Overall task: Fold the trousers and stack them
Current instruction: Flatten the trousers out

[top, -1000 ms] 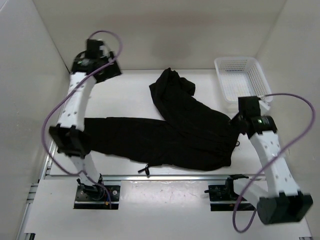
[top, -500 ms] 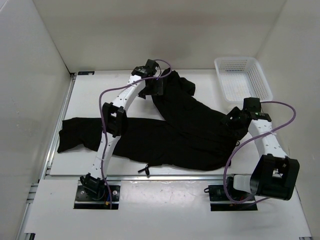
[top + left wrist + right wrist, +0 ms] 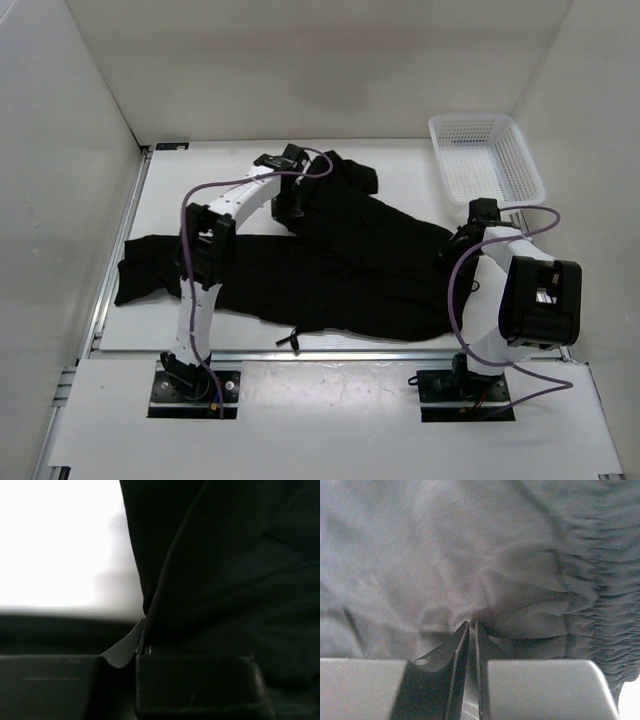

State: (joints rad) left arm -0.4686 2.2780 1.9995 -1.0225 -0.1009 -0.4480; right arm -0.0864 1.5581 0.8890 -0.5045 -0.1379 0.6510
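The black trousers [image 3: 360, 270] lie spread across the table, one leg running left and the other angled toward the back. My left gripper [image 3: 288, 200] sits at the left edge of the back leg. In the left wrist view its jaws [image 3: 141, 635] are shut, with the edge of the dark cloth [image 3: 225, 570] running down between the tips. My right gripper [image 3: 458, 245] is down on the waist end at the right. Its jaws [image 3: 472, 625] are shut on puckered cloth [image 3: 445, 555], beside the gathered waistband [image 3: 605, 580].
A white mesh basket [image 3: 485, 155] stands at the back right corner, just behind the right arm. A small black cord [image 3: 290, 338] hangs off the trousers at the table's front edge. White walls enclose the left, back and right.
The left arm swung from the back left corner over to the back leg and its jaws shut. The right gripper dropped onto the waist and shut, its arm folding in closer.
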